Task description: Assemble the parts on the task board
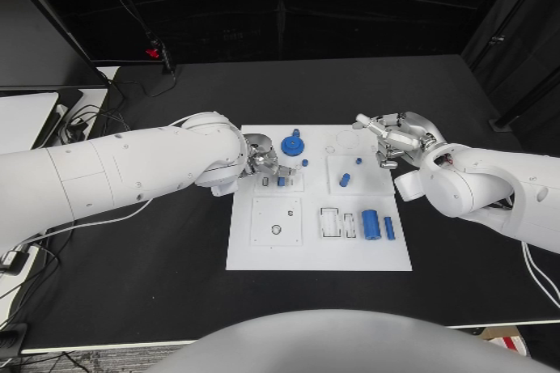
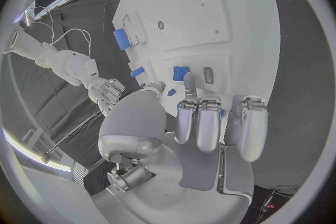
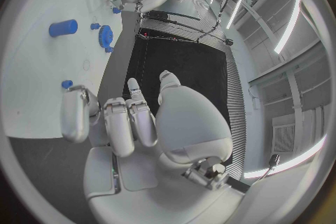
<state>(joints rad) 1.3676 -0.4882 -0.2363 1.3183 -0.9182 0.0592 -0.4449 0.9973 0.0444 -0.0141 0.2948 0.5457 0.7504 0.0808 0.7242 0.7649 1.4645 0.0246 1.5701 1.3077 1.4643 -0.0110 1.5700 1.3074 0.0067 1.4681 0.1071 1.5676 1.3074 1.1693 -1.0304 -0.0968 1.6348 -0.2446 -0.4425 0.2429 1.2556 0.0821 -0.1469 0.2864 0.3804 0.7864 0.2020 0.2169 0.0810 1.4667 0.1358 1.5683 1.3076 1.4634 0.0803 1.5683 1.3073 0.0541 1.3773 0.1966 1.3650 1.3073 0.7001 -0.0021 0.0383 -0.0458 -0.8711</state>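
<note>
The left hand [image 1: 264, 161] is over the near-left part of the upper half of the task board [image 1: 317, 260], with its fingers [image 2: 198, 123] curled down close together toward the plate. In the left wrist view a small blue piece [image 2: 181, 73] lies just in front of the fingertips, but I cannot tell if the hand touches it or holds anything. The right hand [image 1: 395, 137] is at the far right corner of the board, its fingers [image 3: 120, 123] bent inward side by side; in the right wrist view nothing is seen between them, and I cannot tell surely whether it has hold of something. On the board I count these blue parts in the head view: one blue gear [image 1: 293, 144] at the far middle, beside the left hand; one small slanted peg [image 1: 345, 179] in the middle; one large cylinder [image 1: 370, 223] and one thinner bar [image 1: 388, 227] side by side at the right, near the rectangular slots [image 1: 338, 222]; and three tiny blue pieces, one [image 1: 304, 162] just behind the gear, one below it and one [image 1: 358, 160] near the right hand. A further small blue piece [image 1: 282, 180] sits under the fingers of the left hand. The board lies in the middle of the black table [image 1: 140, 268], and the two hands are well apart from each other.
</note>
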